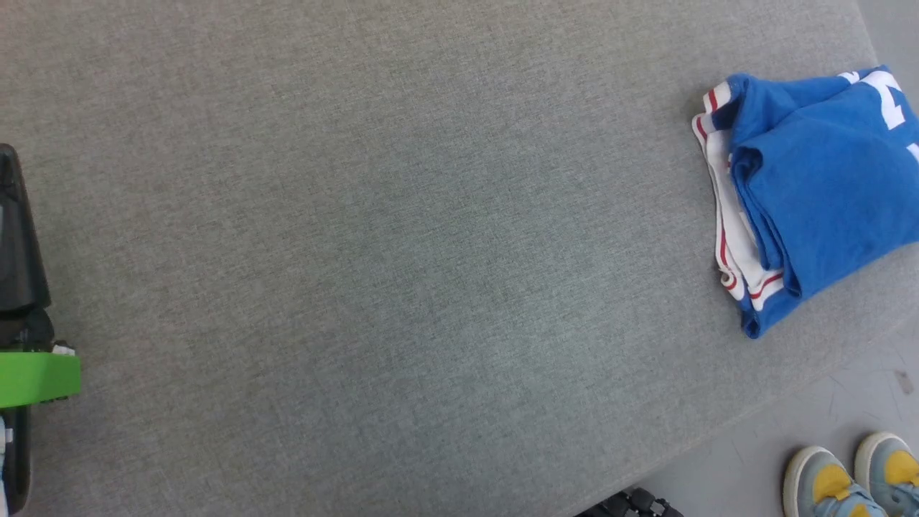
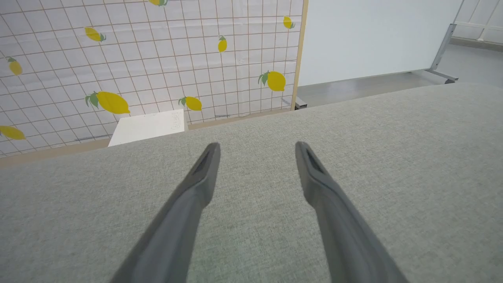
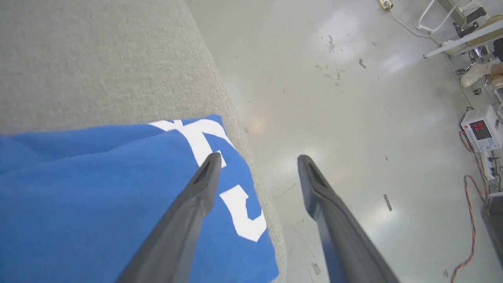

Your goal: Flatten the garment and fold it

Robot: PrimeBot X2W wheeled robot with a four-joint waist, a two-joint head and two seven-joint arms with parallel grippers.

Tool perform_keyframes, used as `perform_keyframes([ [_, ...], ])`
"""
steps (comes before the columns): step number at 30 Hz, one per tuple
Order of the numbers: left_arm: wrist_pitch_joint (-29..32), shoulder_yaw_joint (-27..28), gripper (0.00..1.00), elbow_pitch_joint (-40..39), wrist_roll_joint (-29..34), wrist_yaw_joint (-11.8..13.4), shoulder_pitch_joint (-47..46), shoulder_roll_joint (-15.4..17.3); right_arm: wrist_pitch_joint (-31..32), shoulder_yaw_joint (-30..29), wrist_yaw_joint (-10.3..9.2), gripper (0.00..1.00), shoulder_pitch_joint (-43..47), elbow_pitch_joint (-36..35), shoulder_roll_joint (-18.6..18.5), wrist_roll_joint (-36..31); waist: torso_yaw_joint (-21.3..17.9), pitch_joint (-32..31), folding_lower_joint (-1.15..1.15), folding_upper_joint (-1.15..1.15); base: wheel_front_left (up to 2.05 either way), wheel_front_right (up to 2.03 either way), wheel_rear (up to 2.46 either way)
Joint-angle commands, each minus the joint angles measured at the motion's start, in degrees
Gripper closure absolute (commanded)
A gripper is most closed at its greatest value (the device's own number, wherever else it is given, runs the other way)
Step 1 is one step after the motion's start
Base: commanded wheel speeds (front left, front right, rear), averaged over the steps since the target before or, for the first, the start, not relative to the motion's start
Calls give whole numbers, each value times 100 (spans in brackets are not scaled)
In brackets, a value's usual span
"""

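Right wrist view: right fingers (image 3: 188, 220) spread wide, empty, over an edge of the garment (image 3: 98, 188); left fingers (image 2: 188, 204) wide, empty.

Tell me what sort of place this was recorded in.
Probably a lab or test room: an instrument with red digits and loose cables sit on the bare floor, and a lemon-print backdrop stands beyond the grey table.
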Motion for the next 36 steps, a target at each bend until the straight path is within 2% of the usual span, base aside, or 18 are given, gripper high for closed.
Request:
perform_keyframes([
  [1, -75, -45, 0, 36, 28, 34, 0, -42, -194, 3, -11, 0, -152, -100, -10, 59, 66, -116, -1, 0, 0, 0, 0],
  [6, -355, -227, 0, 348, -46, 55, -104, -274, -869, 329, -11, 0, -241, -841, -97, 536, 275, -517, -1, 0, 0, 0, 0],
  [10, -699, -367, 0, 725, -149, 63, -170, -536, -1398, 561, -11, 0, -174, -1754, -180, 858, 542, -1022, -1, 0, 0, 0, 0],
  [13, -961, -459, 0, 1050, -234, 62, -215, -736, -1636, 617, -11, 0, -29, -2371, -94, 1009, 810, -1415, -1, 0, 0, 0, 0],
  [19, -1258, -570, 0, 1606, -342, 84, -281, -1024, -1617, 581, -11, 0, 582, -3525, 731, 879, 1343, -2070, -1, 0, 0, 0, 0],
  [23, -1348, -649, 0, 1912, -362, 86, -351, -1148, -1684, 641, -11, 0, 1048, -3933, 1408, 714, 1666, -2368, -1, 0, 0, 0, 0],
  [27, -1430, -757, 0, 2167, -347, 123, -486, -1324, -1908, 594, -11, 0, 1507, -4017, 2071, 544, 1957, -2605, -1, 0, 0, 0, 0],
  [29, -1461, -814, 0, 2297, -318, 131, -529, -1388, -2069, 592, -11, 0, 1750, -3969, 2288, 433, 2078, -2707, -1, 0, 0, 0, 0],
  [32, -1519, -855, 0, 2512, -274, 178, -576, -1528, -2497, 581, -11, 0, 2154, -3718, 2488, 276, 2255, -2862, -1, 0, 0, 0, 0],
  [36, -1555, -944, 0, 2720, -209, 159, -529, -1662, -2786, 604, -11, 0, 2623, -3438, 2530, 306, 2391, -3040, -1, 0, 0, 0, 0],
])
